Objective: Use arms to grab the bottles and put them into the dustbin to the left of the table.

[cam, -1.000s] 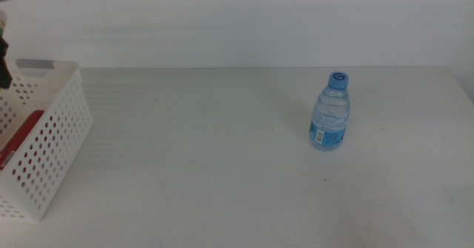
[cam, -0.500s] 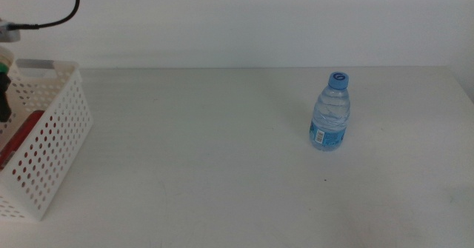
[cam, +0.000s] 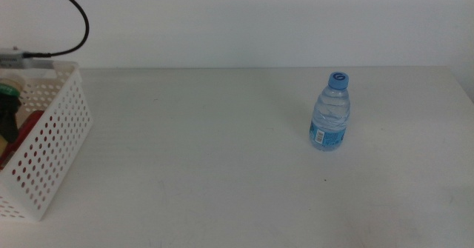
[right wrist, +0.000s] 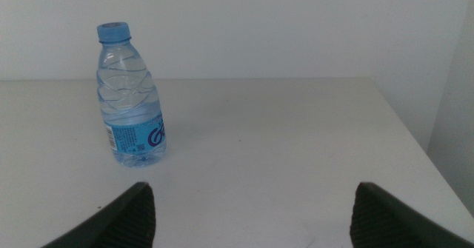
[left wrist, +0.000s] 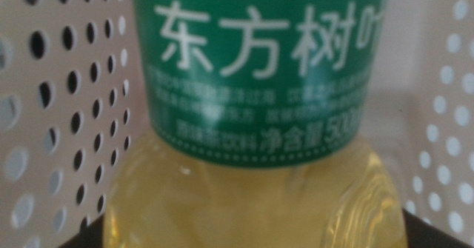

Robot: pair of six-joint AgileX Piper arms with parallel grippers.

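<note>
Inside the basket [cam: 63, 133], I'm lowering the tea bottle [left wrist: 252, 129], L jaws pinching it; R gripper [right wrist: 248, 211] waiting w/ jaws spread; next: release.

Plain white wall [cam: 259, 18] behind far edge of scene. Thin black cable [cam: 70, 11] curving down at far left, ending at small grey connector [cam: 15, 55].

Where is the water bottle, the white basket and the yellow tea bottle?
water bottle [cam: 329, 115], middle view, on its clear body.
white basket [cam: 55, 141], middle view, on its holed side wall.
yellow tea bottle [left wrist: 259, 78], left wrist view, on its green label.
</note>
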